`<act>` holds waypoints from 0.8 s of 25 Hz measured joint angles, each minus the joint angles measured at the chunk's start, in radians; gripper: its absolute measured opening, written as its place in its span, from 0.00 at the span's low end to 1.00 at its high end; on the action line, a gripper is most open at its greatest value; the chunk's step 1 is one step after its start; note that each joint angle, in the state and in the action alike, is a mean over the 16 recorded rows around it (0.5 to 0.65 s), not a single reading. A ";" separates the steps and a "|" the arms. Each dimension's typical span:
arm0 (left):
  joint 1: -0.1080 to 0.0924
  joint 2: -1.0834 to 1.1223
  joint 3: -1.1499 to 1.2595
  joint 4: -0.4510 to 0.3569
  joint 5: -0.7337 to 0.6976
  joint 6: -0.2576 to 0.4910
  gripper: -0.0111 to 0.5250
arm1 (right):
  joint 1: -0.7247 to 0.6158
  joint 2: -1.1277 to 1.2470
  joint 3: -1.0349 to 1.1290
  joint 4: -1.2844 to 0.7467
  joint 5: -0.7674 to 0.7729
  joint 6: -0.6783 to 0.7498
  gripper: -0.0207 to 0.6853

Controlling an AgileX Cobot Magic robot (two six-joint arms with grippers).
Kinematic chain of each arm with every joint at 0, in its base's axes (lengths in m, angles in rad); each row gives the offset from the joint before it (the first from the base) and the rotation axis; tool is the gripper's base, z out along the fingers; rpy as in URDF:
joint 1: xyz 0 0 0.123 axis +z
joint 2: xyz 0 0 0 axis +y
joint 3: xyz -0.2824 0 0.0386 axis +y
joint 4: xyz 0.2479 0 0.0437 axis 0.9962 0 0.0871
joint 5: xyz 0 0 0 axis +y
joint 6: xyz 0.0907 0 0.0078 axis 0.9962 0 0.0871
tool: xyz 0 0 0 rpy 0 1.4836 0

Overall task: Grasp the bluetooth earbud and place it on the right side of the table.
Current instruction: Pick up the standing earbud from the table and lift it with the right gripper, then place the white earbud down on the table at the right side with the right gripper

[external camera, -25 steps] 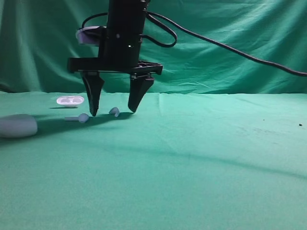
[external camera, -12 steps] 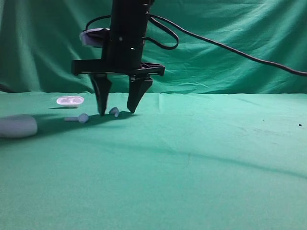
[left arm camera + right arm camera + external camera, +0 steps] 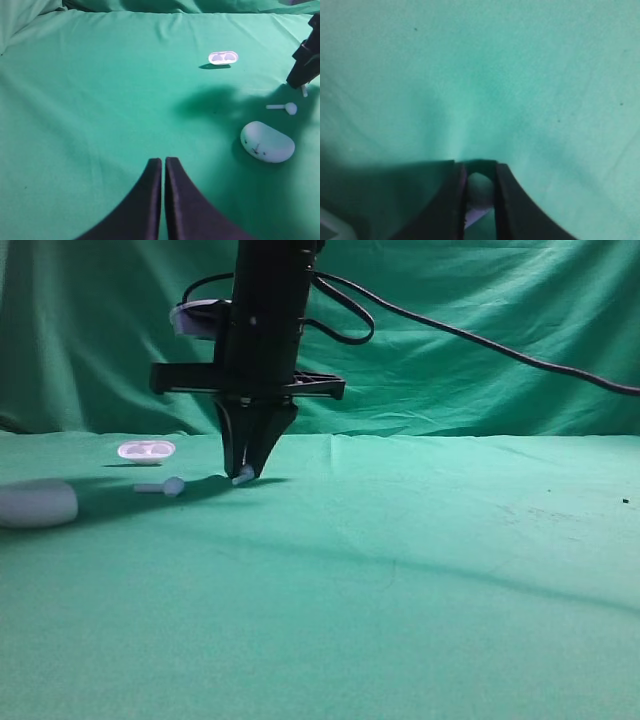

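Observation:
The bluetooth earbud [image 3: 243,478], a tiny white lump, sits on the green table [image 3: 420,580] left of centre, pinched between the black fingers of my right gripper [image 3: 245,473], which stands upright over it and is shut on it. In the right wrist view the earbud [image 3: 480,189] fills the narrow gap in my right gripper [image 3: 480,168]. From the left wrist view the earbud [image 3: 304,91] peeks out under the right gripper's fingers [image 3: 302,75] at the far right edge. My left gripper [image 3: 163,161] is shut with nothing in it, hovering over bare cloth.
A long-stemmed white earbud [image 3: 163,486] lies just left of the right gripper. Behind it sits an oval white case tray [image 3: 146,449]. A rounded pale lid [image 3: 35,502] rests at the far left edge. A black cable [image 3: 480,340] hangs across the backdrop.
My right gripper's fingers, wide apart around the earbud a second ago, have come together onto it. The arm itself has barely moved. The other items lie unchanged.

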 joint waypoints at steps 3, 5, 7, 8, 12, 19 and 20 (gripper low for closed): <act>0.000 0.000 0.000 0.000 0.000 0.000 0.02 | -0.004 -0.025 -0.030 -0.015 0.025 0.016 0.17; 0.000 0.000 0.000 0.000 0.000 0.000 0.02 | -0.009 -0.052 -0.040 -0.025 0.034 0.026 0.17; 0.000 0.000 0.000 0.000 0.000 0.000 0.02 | -0.017 -0.087 -0.034 -0.035 0.038 0.032 0.17; 0.000 0.000 0.000 0.000 0.000 0.000 0.02 | -0.022 -0.108 -0.024 -0.038 0.039 0.033 0.17; 0.000 0.000 0.000 0.000 0.000 0.000 0.02 | -0.054 -0.210 0.054 -0.044 0.043 0.030 0.17; 0.000 0.000 0.000 0.000 0.000 0.000 0.02 | -0.158 -0.443 0.329 -0.049 0.041 0.018 0.17; 0.000 0.000 0.000 0.000 0.000 0.000 0.02 | -0.177 -0.480 0.382 -0.050 0.039 0.017 0.17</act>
